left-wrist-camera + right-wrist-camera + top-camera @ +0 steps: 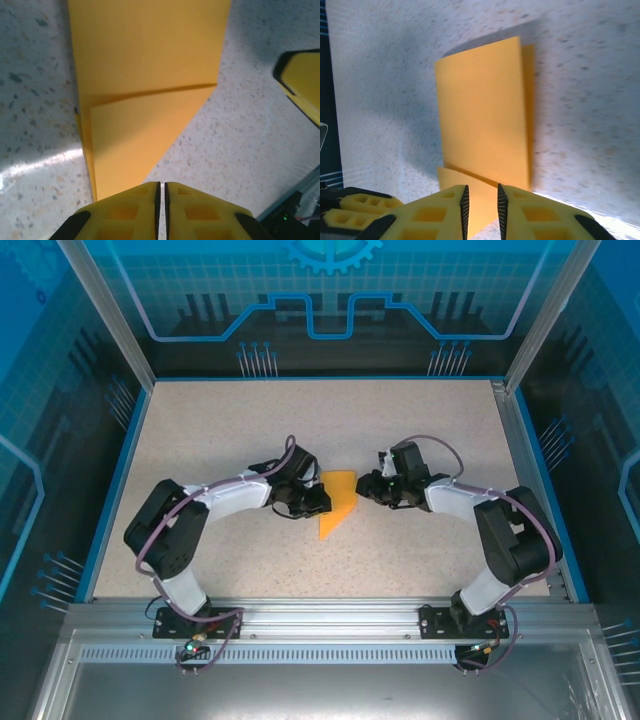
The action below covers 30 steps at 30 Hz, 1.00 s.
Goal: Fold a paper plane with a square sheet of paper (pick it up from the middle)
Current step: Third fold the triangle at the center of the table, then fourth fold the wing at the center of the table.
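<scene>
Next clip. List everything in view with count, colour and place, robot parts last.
folded sheet of paper: one, orange-yellow, flat at the middle of the table, between the two claws
table: one, speckled beige with blue edging, under the paper
back panel: one, blue with a line pattern, behind the table
mounting rail: one, silver, along the near edge
left arm: one, white and black, reaching in from the left
right arm: one, white and black, reaching in from the right
left claw: one, yellow, fingers almost together, at the paper's narrow end
right claw: one, yellow, fingers slightly apart, at the paper's right side
</scene>
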Each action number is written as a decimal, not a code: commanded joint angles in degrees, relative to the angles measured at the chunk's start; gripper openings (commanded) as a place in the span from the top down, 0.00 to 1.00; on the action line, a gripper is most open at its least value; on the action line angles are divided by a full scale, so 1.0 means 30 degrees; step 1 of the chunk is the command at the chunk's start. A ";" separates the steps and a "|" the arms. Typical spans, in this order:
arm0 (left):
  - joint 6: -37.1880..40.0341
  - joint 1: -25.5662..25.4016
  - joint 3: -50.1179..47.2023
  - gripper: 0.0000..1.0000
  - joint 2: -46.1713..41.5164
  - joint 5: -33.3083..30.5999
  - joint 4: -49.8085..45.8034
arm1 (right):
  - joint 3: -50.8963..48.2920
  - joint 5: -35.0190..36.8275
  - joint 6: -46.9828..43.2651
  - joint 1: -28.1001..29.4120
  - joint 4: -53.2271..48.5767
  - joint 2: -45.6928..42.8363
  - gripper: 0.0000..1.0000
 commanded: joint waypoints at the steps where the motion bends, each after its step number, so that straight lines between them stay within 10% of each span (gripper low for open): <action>1: 0.0693 0.0123 0.0983 0.86 0.0983 -0.0886 -0.0655 | -0.0329 -0.0223 -0.0497 -0.0119 -0.1158 0.0068 0.69; 30: 0.1354 0.0814 0.1399 0.88 0.3183 -0.1749 -0.1192 | 0.0523 -0.2285 0.0898 0.0364 0.1139 0.3205 0.63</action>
